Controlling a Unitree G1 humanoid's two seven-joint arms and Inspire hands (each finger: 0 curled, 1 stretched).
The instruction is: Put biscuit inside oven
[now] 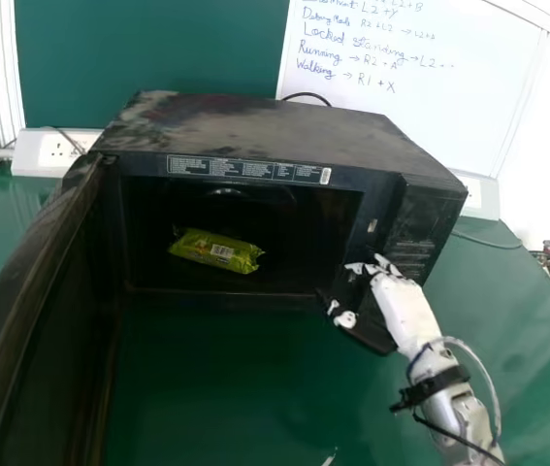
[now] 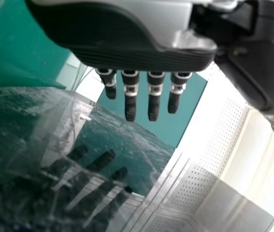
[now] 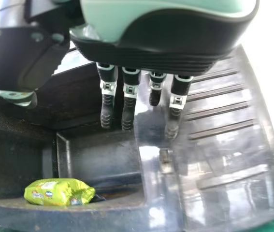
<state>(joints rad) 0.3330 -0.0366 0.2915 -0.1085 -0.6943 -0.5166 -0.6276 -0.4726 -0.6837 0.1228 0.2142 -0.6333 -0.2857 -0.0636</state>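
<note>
The yellow-green biscuit packet (image 1: 216,250) lies inside the black oven (image 1: 275,136), left of the cavity's middle. The oven door (image 1: 37,311) stands open at the left. My right hand (image 1: 398,303) is at the oven's right front, beside the control panel, apart from the packet. In the right wrist view my right hand (image 3: 129,104) has straight, parted fingers holding nothing, with the packet (image 3: 59,192) lying in the cavity. My left hand (image 2: 130,99) has straight fingers and an empty grasp, next to a glossy dark surface (image 2: 35,130) that mirrors it.
The oven stands on a green table (image 1: 226,388). Behind it are a green board (image 1: 158,49) and a whiteboard (image 1: 430,78) with writing. White socket boxes (image 1: 51,150) sit at the back, and a cable (image 1: 488,241) runs along the table's right side.
</note>
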